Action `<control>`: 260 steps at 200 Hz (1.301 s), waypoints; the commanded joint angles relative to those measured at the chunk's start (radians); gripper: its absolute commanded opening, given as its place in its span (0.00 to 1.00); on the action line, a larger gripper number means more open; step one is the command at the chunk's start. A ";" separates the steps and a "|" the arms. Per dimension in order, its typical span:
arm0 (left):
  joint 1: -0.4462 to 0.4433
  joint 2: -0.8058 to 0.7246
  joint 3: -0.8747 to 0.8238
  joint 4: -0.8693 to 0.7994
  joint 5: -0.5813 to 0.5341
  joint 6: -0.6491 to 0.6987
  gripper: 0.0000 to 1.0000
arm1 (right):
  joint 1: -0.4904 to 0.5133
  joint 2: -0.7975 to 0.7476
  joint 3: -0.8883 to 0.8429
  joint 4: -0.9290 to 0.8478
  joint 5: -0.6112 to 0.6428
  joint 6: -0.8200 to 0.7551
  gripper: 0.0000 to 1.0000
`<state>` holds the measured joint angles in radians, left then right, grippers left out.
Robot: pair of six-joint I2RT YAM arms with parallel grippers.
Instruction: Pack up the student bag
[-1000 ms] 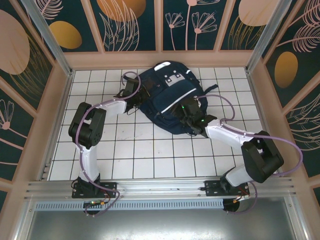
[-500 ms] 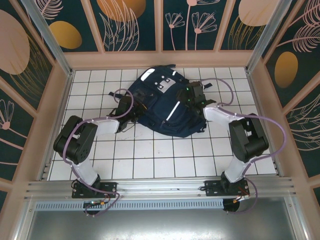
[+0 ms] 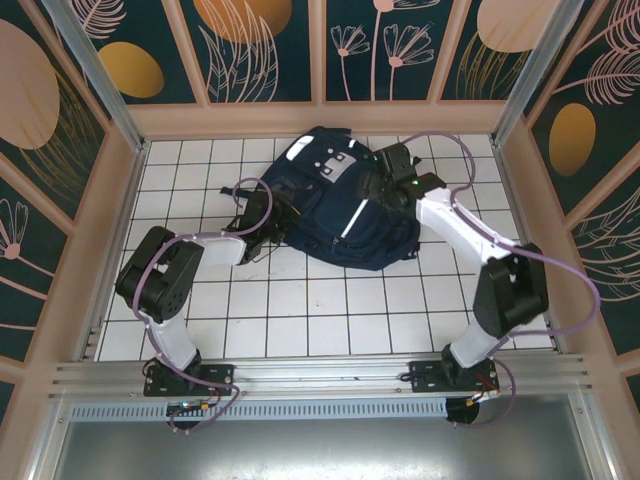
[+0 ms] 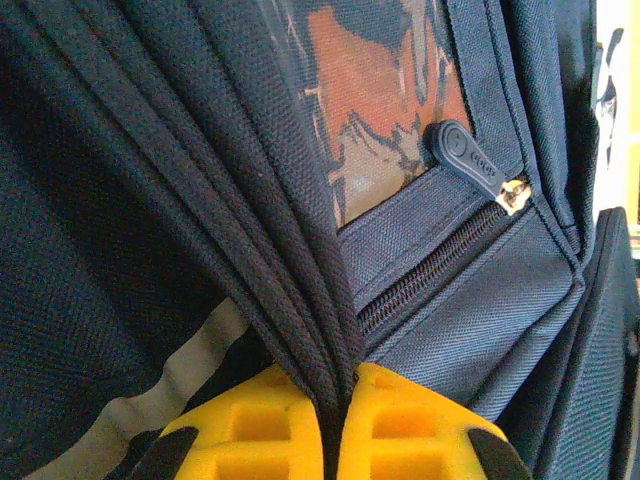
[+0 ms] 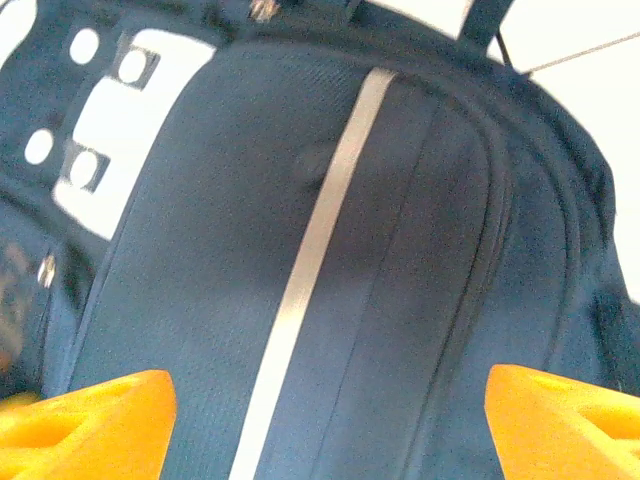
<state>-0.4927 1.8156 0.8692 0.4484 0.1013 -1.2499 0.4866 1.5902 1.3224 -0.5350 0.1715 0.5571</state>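
Note:
The student bag [image 3: 345,215] lies at the back middle of the tiled table, navy with a white stripe and grey-white patches. My left gripper [image 3: 272,215] is at its left side. In the left wrist view the yellow jaws of the left gripper [image 4: 335,430] are shut on a bunch of dark folded fabric of the bag [image 4: 150,200], beside a closed zipper [image 4: 430,265] and its pull [image 4: 470,165]. My right gripper [image 3: 382,178] hovers over the bag's back right part. In the right wrist view the right gripper [image 5: 330,415] stands open above the bag's striped front [image 5: 420,300], with nothing between the fingers.
Wooden walls [image 3: 320,118] enclose the white tiled table [image 3: 300,310]. The bag lies close to the back wall. Purple cables [image 3: 455,215] loop along both arms. Bare tiles spread in front of the bag, toward the arm bases.
The right arm moved a little over the bag's back right side. The bag shifted and turned slightly. The left gripper kept its hold on the fabric.

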 commanded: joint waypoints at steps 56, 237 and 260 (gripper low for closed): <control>-0.024 0.010 -0.016 0.090 0.035 -0.057 0.00 | 0.342 -0.031 -0.116 0.000 -0.044 0.315 0.70; 0.013 -0.055 -0.056 0.025 -0.042 -0.030 0.00 | 0.321 0.103 -0.211 0.097 0.200 0.251 0.04; 0.040 -0.031 -0.029 0.014 -0.043 -0.011 0.00 | 0.293 0.035 -0.264 0.140 0.094 0.115 0.00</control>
<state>-0.4934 1.7813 0.8082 0.5125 0.0769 -1.3102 0.8303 1.7107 1.1114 -0.4286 0.2794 0.8024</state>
